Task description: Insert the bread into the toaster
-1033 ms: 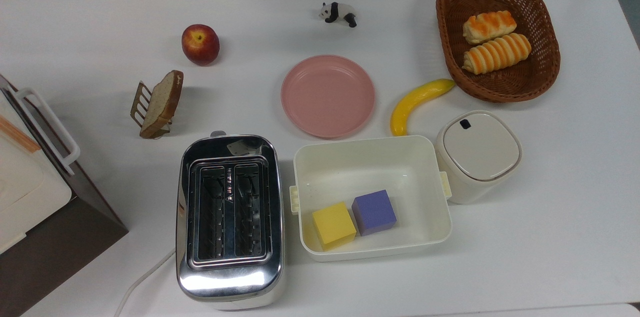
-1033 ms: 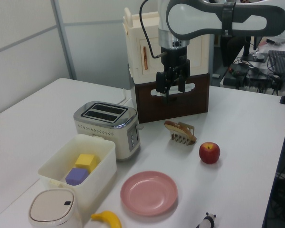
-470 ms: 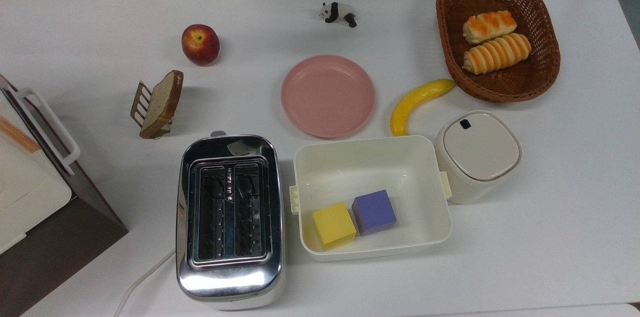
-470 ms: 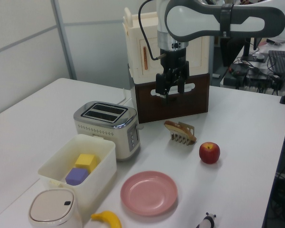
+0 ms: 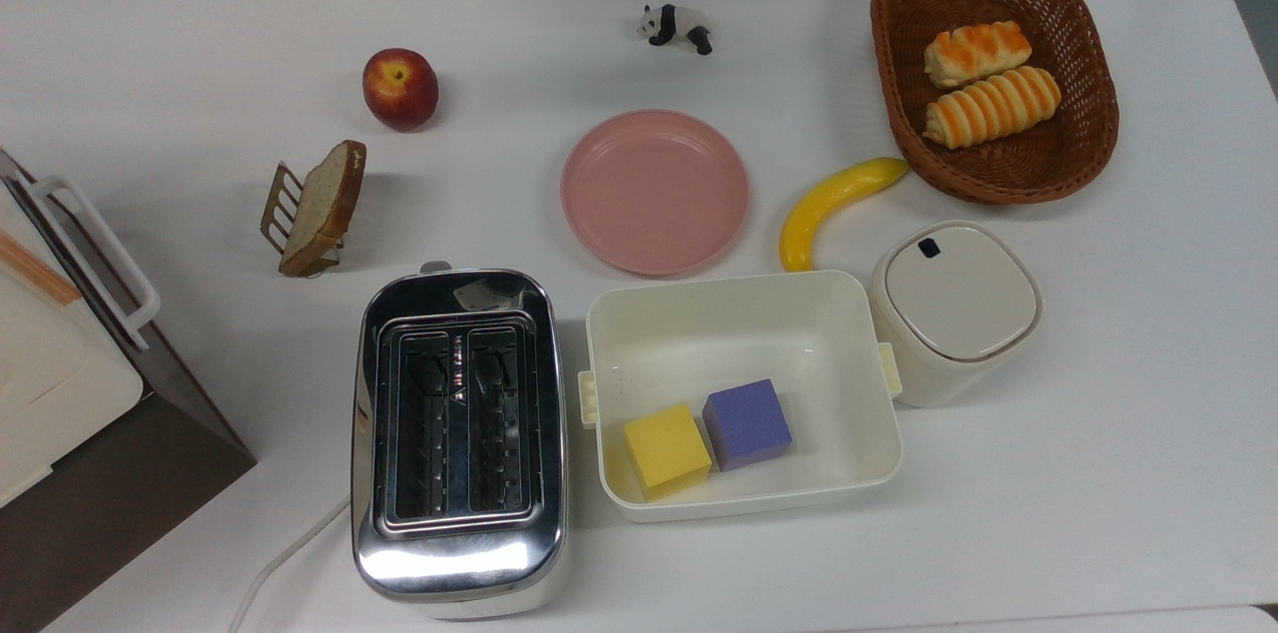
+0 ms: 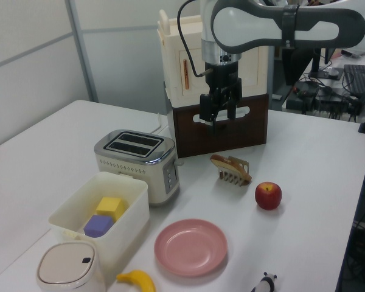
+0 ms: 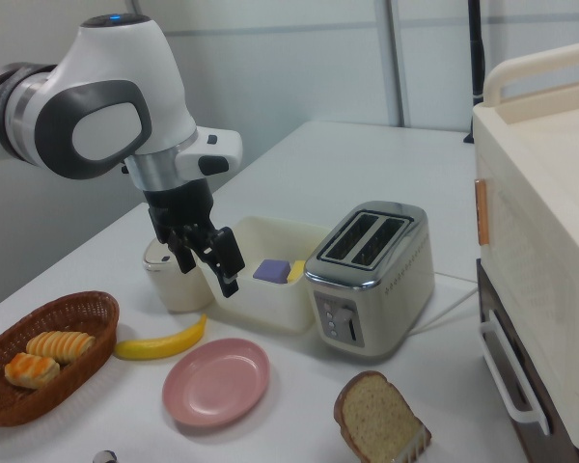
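A slice of bread (image 5: 324, 202) with tan crumb and brown crust leans upright in a small slatted rack (image 5: 281, 205), just beyond the chrome two-slot toaster (image 5: 459, 433). Both toaster slots are vacant. The same bread (image 6: 230, 163) lies right of the toaster (image 6: 137, 157) in the left view, and the bread (image 7: 381, 421) is in front of the toaster (image 7: 372, 272) in the right view. My gripper (image 6: 219, 117) hangs open well above the bread with nothing between its fingers. In the right view the gripper (image 7: 208, 264) hovers over the cream tub's side.
On the table are a red apple (image 5: 400, 89), a pink plate (image 5: 654, 191), a banana (image 5: 834, 207), a wicker basket (image 5: 1086, 144) with two striped rolls, a cream tub (image 5: 744, 314) holding two cubes, a lidded canister (image 5: 957, 309) and a panda figure (image 5: 677, 26). A cream-and-brown cabinet (image 5: 70, 383) stands at the top view's left.
The gripper has not moved in the left view. Nothing on the table has moved.
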